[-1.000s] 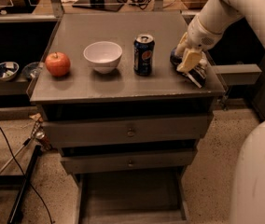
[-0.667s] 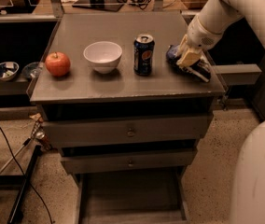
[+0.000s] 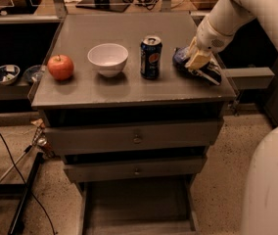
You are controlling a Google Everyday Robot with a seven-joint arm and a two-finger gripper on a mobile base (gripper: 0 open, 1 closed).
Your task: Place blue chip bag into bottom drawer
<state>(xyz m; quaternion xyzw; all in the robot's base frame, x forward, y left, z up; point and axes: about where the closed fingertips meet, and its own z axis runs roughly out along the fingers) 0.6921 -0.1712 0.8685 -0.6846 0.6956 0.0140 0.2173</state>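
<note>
The blue chip bag (image 3: 208,74), dark blue crumpled foil, lies at the right edge of the cabinet top, to the right of the Pepsi can. My gripper (image 3: 196,61), with cream fingers, comes down from the upper right and is closed on the bag's upper part, which it partly hides. The bottom drawer (image 3: 136,207) is pulled out at the foot of the cabinet, a wide shallow tray with a bare floor.
On the cabinet top (image 3: 129,89) stand a red apple (image 3: 60,66), a white bowl (image 3: 108,59) and an upright Pepsi can (image 3: 150,57). Two shut upper drawers with knobs (image 3: 137,138) sit below. Cables and a stand lie on the floor at left (image 3: 21,180). My white base (image 3: 271,185) is at right.
The gripper has closed on the bag. The rest has not moved.
</note>
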